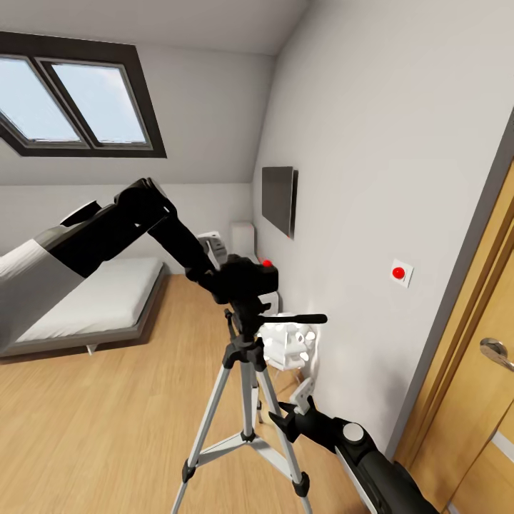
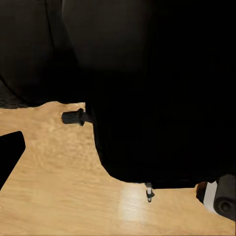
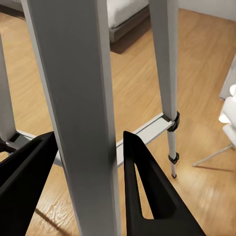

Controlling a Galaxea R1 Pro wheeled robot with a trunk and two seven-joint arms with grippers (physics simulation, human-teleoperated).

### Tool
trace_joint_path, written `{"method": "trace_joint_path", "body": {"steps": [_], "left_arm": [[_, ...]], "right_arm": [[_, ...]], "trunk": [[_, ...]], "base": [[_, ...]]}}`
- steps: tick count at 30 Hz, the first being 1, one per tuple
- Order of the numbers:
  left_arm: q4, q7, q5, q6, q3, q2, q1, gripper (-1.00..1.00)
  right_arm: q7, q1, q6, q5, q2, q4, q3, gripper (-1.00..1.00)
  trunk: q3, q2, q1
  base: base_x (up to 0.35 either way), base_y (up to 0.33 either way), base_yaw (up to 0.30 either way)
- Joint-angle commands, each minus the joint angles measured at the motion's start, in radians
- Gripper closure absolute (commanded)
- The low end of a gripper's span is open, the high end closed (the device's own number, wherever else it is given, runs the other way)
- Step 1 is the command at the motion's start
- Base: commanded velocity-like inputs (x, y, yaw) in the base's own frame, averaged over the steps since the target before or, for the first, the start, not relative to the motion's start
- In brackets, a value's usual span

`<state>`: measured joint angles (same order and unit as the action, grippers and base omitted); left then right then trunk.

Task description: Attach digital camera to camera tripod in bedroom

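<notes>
In the head view the black digital camera (image 1: 253, 280), red button up, sits on the black head of the camera tripod (image 1: 245, 335). My left gripper (image 1: 230, 277) reaches in from the left and is open at the camera's body, which shows in the left wrist view as a black mass (image 2: 157, 88). The tripod's long pan handle (image 1: 300, 319) points right. Low down, my right gripper (image 1: 284, 417) holds one silver tripod leg (image 3: 83, 98). In the right wrist view its fingers (image 3: 147, 187) stand close on either side of that leg.
A low grey bed (image 1: 100, 300) lies at the left and a white ball-cluster lamp (image 1: 285, 346) stands just behind the tripod by the wall. A wooden door (image 1: 478, 385) is at the right and a dark wall panel (image 1: 278, 200) hangs above. Open wood floor (image 1: 107, 428) spreads to the left.
</notes>
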<state>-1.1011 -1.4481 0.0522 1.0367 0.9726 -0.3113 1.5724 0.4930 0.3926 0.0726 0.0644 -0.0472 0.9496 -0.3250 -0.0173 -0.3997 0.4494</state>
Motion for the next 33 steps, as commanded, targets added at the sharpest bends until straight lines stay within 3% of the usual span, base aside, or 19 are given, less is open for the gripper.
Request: {"method": "trace_joint_path", "body": {"steps": [1,22,33], "left_arm": [[-0.002,-0.006,0.008,0.01,0.001,0.0,0.001,-1.0],[-0.015,-0.005,0.016,0.01,-0.011,-0.014,0.001,-1.0],[-0.065,0.063,0.022,0.01,-0.108,-0.115,-0.009,-1.0]], "right_arm": [[0.002,-0.001,0.004,0.035,0.0,-0.009,-0.005,1.0],[0.002,-0.001,0.004,0.035,0.0,-0.009,-0.005,1.0],[0.002,-0.001,0.004,0.035,0.0,-0.009,-0.005,1.0]], "trunk": [[0.001,0.0,0.001],[0.001,0.0,0.001],[0.001,0.0,0.001]], "base": [[0.0,0.0,0.0],[0.0,0.0,0.0],[0.0,0.0,0.0]]}}
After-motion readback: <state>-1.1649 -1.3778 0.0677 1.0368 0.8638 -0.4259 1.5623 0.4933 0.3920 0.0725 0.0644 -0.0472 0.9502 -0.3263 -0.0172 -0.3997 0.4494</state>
